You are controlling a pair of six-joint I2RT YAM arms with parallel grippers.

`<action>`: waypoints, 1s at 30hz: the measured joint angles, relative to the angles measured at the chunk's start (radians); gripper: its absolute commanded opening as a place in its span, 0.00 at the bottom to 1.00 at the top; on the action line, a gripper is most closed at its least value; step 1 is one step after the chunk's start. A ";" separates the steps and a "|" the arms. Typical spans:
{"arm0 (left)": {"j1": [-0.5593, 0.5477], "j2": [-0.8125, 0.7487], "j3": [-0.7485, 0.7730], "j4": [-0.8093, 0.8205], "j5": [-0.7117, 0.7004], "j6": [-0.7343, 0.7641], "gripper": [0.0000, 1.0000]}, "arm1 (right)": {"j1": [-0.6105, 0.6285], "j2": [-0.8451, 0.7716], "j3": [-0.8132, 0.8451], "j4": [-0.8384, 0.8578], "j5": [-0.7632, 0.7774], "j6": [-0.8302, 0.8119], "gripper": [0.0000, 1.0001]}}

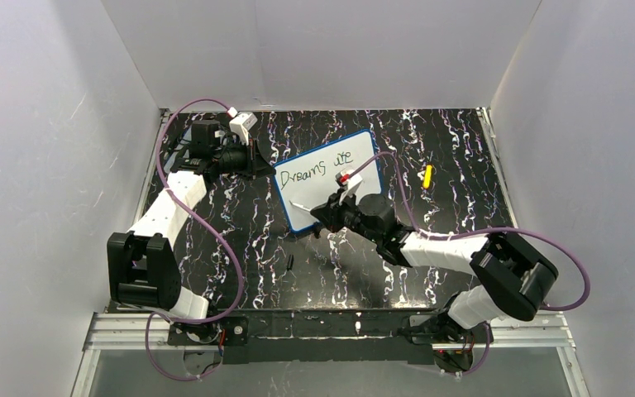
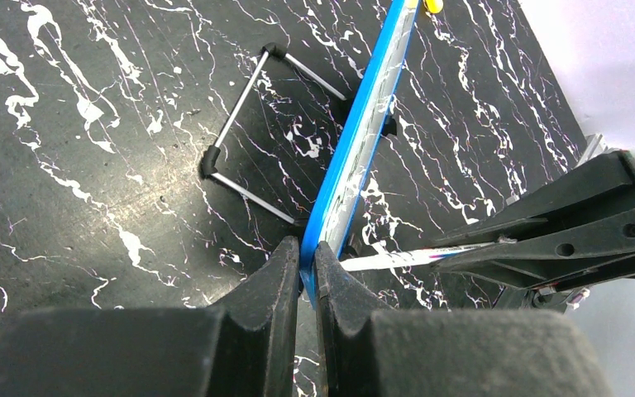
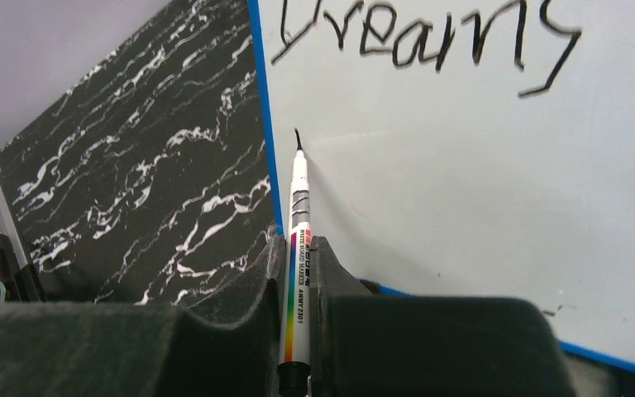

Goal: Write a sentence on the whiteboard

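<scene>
Wire stand behind whiteboard (left wrist view only)

Plain white walls, black marbled tabletop

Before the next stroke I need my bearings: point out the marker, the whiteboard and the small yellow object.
marker (image 3: 299,231): right wrist view, on its white barrel.
whiteboard (image 3: 463,215): right wrist view, on its bare white face.
yellow object (image 1: 427,175): top view, on its middle.
</scene>
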 measured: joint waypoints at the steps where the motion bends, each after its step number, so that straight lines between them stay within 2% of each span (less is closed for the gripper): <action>1: 0.000 0.000 0.000 -0.002 -0.001 0.000 0.00 | 0.000 0.000 -0.011 0.003 0.000 0.003 0.01; 9: 0.000 0.000 0.000 -0.007 -0.008 0.000 0.00 | 0.007 0.000 -0.080 -0.007 -0.003 0.027 0.01; 18: 0.000 0.000 0.000 -0.008 -0.007 0.000 0.00 | 0.013 -0.022 -0.083 -0.013 -0.002 0.028 0.01; 30: 0.000 0.000 0.000 -0.008 -0.007 -0.003 0.00 | 0.013 -0.014 0.001 0.051 0.018 0.019 0.01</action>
